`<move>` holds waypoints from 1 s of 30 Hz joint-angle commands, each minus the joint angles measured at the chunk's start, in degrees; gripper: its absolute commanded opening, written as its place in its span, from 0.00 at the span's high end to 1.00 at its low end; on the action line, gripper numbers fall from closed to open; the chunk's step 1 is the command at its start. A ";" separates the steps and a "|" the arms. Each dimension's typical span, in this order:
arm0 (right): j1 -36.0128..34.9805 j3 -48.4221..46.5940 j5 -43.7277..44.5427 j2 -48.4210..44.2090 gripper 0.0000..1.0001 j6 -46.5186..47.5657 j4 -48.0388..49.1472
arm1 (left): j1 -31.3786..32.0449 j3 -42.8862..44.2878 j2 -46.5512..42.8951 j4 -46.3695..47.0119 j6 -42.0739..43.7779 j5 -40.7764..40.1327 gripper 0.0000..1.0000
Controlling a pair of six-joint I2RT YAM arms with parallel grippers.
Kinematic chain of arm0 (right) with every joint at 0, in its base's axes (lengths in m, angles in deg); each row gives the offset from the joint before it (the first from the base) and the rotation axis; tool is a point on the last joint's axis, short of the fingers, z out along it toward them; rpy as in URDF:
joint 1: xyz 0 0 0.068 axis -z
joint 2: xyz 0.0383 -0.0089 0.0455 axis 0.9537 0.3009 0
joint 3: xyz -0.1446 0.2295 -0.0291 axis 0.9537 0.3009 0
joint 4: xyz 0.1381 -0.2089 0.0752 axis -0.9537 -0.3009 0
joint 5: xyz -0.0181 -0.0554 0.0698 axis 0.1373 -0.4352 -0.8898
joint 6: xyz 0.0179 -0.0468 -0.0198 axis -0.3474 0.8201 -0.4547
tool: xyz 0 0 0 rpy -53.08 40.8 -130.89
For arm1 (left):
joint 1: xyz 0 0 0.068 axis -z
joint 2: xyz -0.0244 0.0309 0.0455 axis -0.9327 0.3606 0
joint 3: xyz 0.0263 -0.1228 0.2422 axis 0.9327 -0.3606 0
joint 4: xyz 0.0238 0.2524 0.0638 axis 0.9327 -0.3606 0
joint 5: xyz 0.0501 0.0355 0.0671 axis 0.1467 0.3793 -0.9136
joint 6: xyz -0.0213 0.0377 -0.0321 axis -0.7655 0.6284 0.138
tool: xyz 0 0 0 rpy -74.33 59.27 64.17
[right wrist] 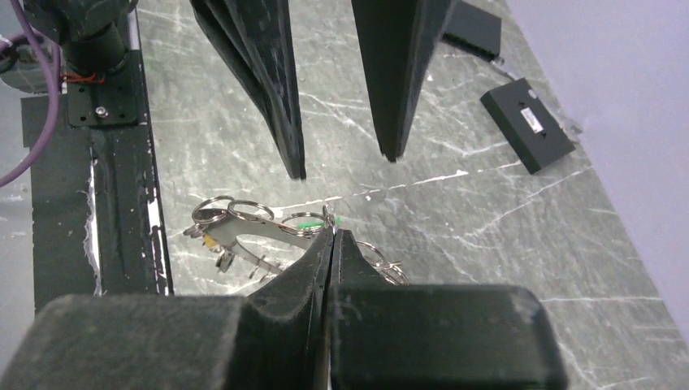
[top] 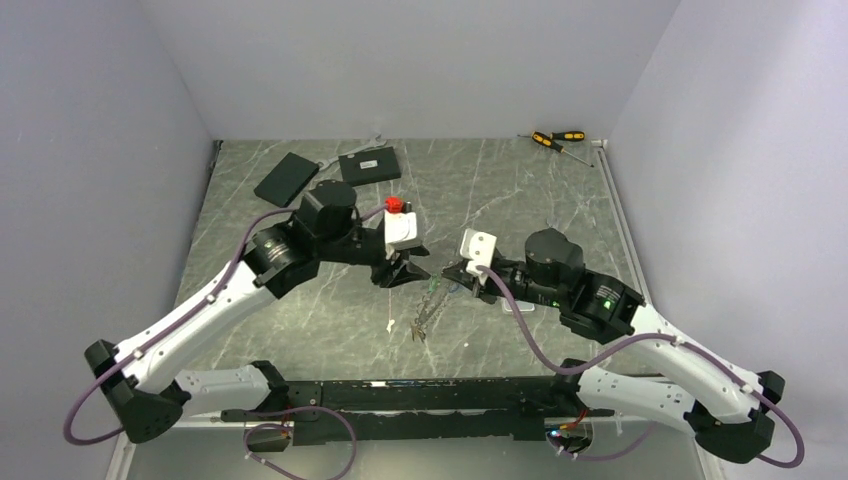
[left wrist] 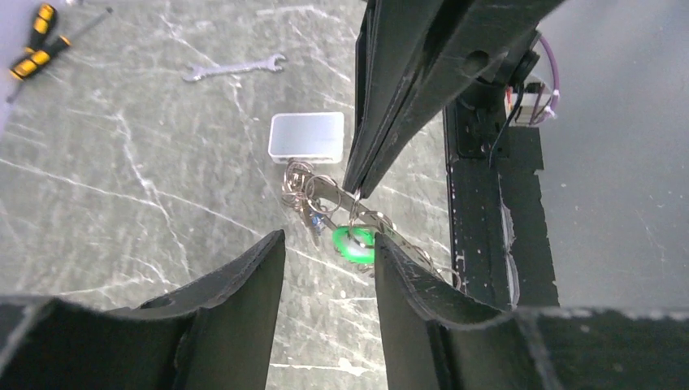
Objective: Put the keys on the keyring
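Observation:
The keyring is a silver metal ring with small split rings along its rim. It hangs between the two grippers, well above the table. My right gripper is shut on one small ring at the keyring's top edge. It enters the left wrist view from above. A green-tagged key hangs on the keyring, with blue and yellow bits beside it. My left gripper is open and empty, its jaws just short of the green key. A small pale mark shows on the table.
Two flat black boxes and a wrench lie at the back left. Yellow-and-black screwdrivers lie at the back right. A pale grey rectangular object lies beyond the keyring. The black base rail runs along the near edge.

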 commanded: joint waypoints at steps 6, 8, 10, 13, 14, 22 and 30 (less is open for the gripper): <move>-0.04 0.32 -2.12 -4.44 1.00 0.96 7.61 | 0.10 -0.63 -4.17 4.89 0.45 0.47 0.58; -0.04 0.36 -2.22 -4.73 1.00 0.75 7.87 | 0.05 -0.71 -3.91 5.42 0.16 1.58 0.61; -0.02 0.70 -2.31 -5.28 1.00 0.45 8.64 | 0.04 -1.08 -3.64 6.46 -0.16 2.60 0.63; -0.04 1.15 -2.56 -5.80 1.00 0.04 9.59 | 0.09 -2.25 -3.46 8.70 -1.21 3.55 0.65; -0.04 1.19 -2.50 -5.90 1.00 -0.06 9.74 | 0.10 -2.40 -3.36 9.34 -1.60 4.05 0.66; -0.04 1.37 -2.84 -5.90 1.00 -0.39 10.80 | 0.07 -4.46 -2.30 12.37 -3.77 6.44 0.68; 0.01 1.21 -2.81 -5.99 1.00 -0.60 11.45 | 0.08 -5.04 -1.83 13.61 -4.25 7.01 0.79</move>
